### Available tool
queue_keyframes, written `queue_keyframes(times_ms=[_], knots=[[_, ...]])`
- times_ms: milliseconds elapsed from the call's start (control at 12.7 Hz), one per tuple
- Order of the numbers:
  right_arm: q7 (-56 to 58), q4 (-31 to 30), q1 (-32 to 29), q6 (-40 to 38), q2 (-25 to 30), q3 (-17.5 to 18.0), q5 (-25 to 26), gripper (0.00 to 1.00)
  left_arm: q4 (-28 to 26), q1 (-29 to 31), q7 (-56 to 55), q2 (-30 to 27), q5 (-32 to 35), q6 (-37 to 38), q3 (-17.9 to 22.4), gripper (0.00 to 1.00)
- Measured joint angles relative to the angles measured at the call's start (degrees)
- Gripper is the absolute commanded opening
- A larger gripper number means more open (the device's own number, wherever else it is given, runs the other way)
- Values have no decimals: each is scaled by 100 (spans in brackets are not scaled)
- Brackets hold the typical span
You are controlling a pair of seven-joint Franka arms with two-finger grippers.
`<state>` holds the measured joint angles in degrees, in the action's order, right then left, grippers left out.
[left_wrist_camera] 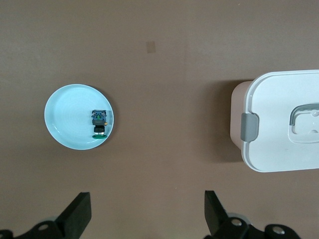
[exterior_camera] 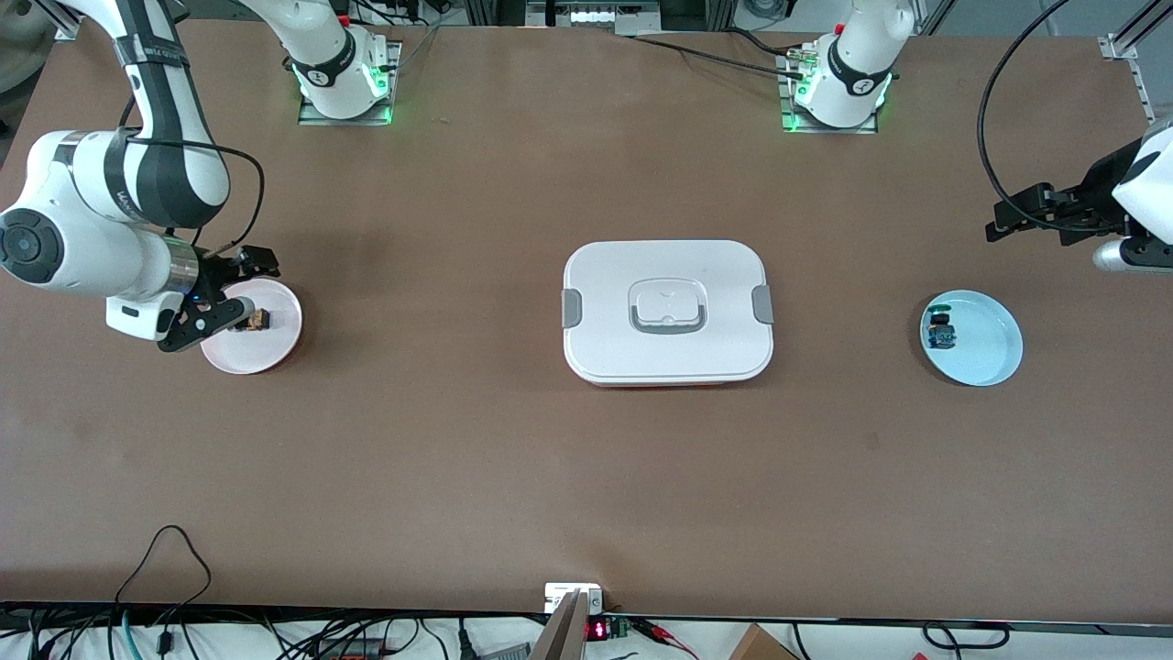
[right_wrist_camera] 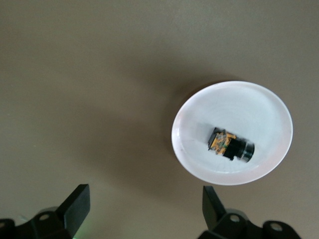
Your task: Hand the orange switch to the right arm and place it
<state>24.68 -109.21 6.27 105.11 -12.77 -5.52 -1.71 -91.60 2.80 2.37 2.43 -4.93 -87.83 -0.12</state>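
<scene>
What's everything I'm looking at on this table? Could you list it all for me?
orange switch: one, black with orange parts, lying on the pink plate
pink plate: one, pale pink, toward the right arm's end of the table
green switch: one, black with green and blue parts, on the blue plate
blue plate: one, light blue, toward the left arm's end
lidded box: one, white with grey clips and handle, mid-table
right claw: one, black, open, over the pink plate
left claw: one, black, open, waiting above the table near the blue plate

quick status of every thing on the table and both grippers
orange switch: lying in the pink plate, not gripped
green and blue switch: lying in the blue plate
white box: lid on, mid table
right gripper: open, over the pink plate
left gripper: open, empty, by the blue plate
</scene>
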Motion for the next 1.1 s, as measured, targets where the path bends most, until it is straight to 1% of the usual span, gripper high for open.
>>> queue_keyframes(times_ms=[237,394,552,710,867,946,1104], knots=[[-524,392,66,-552,7,1,-6,100,17,31,0,4,40,2,57,100],[-879,907,95,-1138,34,1,4,100,63,29,-5,4,208,28,50,100],[-954,1463,166,-1457,70,1,172,100,74,28,-10,14,288,31,45,100],[-1012,1831,225,-1446,77,-1,429,100,74,29,-15,40,498,25,51,100],[-1081,2057,186,-1249,75,-65,587,100,76,28,-22,44,652,24,46,100],[-1158,2115,144,-1224,76,-97,590,100,76,26,-50,48,693,25,40,100],[-1776,2191,117,-1212,126,-115,578,100,76,26,-159,109,710,28,45,100]])
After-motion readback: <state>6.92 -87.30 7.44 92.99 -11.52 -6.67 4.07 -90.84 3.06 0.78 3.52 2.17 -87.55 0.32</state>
